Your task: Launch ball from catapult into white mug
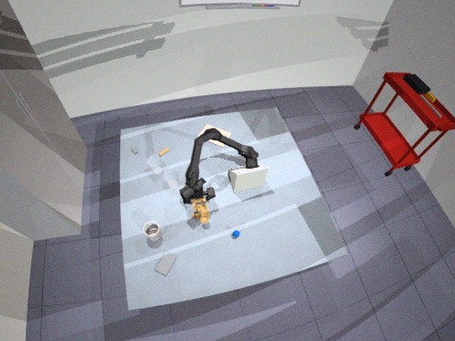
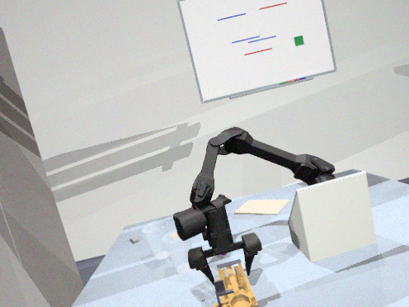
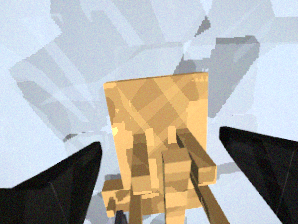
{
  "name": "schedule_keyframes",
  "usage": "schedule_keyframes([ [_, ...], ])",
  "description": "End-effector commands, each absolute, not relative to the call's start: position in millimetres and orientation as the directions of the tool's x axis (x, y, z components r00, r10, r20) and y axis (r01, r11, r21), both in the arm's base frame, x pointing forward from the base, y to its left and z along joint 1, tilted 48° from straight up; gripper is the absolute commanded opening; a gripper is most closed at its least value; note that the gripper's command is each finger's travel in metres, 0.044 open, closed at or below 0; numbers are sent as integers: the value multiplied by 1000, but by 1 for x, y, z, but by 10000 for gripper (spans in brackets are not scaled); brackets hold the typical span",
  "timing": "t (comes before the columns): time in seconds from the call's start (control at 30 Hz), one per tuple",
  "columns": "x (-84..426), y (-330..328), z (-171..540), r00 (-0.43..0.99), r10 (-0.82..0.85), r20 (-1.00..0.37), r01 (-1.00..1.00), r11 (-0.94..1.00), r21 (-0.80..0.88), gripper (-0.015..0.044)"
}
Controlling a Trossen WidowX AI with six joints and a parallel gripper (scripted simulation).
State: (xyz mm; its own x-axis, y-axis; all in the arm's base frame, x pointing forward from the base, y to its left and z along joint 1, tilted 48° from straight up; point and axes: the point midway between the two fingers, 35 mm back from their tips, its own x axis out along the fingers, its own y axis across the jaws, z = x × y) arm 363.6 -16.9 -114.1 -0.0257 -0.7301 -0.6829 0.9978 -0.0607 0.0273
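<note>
The orange catapult [image 1: 201, 210] [image 2: 237, 285] [image 3: 157, 105] stands on the table in front of the arm base. My gripper [image 2: 232, 278] [image 3: 161, 139] is open and empty, pointing down, with one finger on each side of the catapult's back part and gaps between. The catapult's round cup [image 2: 240, 300] shows at its front end and looks empty. The blue ball [image 1: 236, 234] lies on the table, right of and in front of the catapult. The white mug [image 1: 153, 236] stands upright, left of the catapult. A bit of a purple thing [image 2: 223, 253] shows beneath the gripper body.
A cream wedge-shaped stand [image 1: 249, 179] [image 2: 336, 219] stands to the right, close to the arm's base. A beige board [image 1: 222, 141] [image 2: 261, 207] lies behind. Clear glasses [image 1: 171, 179] are left of the arm. A small wooden block [image 1: 163, 151] lies behind them. A grey flat piece [image 1: 165, 264] lies near the mug.
</note>
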Motion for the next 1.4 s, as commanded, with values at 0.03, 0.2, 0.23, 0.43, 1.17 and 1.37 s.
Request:
schedule_keyframes([
  [0.03,364,-17,-114,-26,-730,-683,998,-61,27,387],
  [0.2,364,-17,-114,-26,-730,-683,998,-61,27,256],
  [0.23,364,-17,-114,-26,-730,-683,998,-61,27,230],
  [0.43,364,-17,-114,-26,-730,-683,998,-61,27,131],
  [1.17,364,20,-81,-29,-730,-683,966,156,-207,0],
  [1.37,367,19,-82,-28,-731,-682,894,286,-344,0],
])
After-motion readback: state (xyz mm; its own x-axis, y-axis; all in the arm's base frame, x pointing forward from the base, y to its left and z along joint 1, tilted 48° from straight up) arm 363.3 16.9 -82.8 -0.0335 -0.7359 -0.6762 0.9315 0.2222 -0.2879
